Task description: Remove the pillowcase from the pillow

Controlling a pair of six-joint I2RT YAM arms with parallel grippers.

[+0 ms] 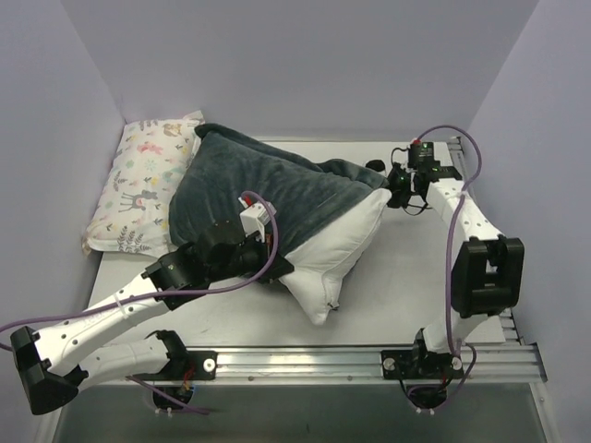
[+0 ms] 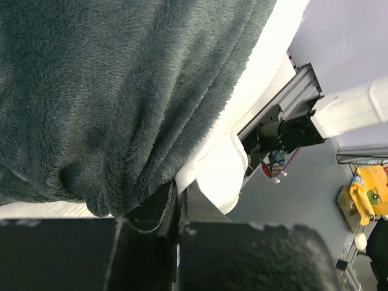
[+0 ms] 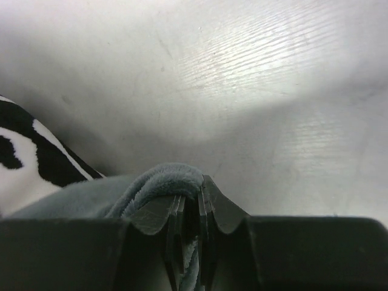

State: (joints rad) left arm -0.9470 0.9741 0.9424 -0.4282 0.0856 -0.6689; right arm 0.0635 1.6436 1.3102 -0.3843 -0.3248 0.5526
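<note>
The dark grey-teal plush pillowcase (image 1: 268, 185) covers the far part of the white pillow (image 1: 342, 245), whose near right end sticks out bare. My left gripper (image 1: 282, 269) is at the pillow's near left edge. In the left wrist view it (image 2: 180, 191) is shut on a fold of the white pillow (image 2: 224, 170), with the plush (image 2: 121, 91) draped over it. My right gripper (image 1: 392, 185) is at the case's far right corner. In the right wrist view it (image 3: 193, 200) is shut on the case's plush hem (image 3: 163, 179). Zebra stripes (image 3: 24, 151) show at the left.
A small pastel animal-print pillow (image 1: 148, 180) lies at the back left against the wall. Purple walls enclose the white table (image 1: 416, 268) on three sides. An aluminium rail (image 1: 369, 355) with the arm bases runs along the near edge.
</note>
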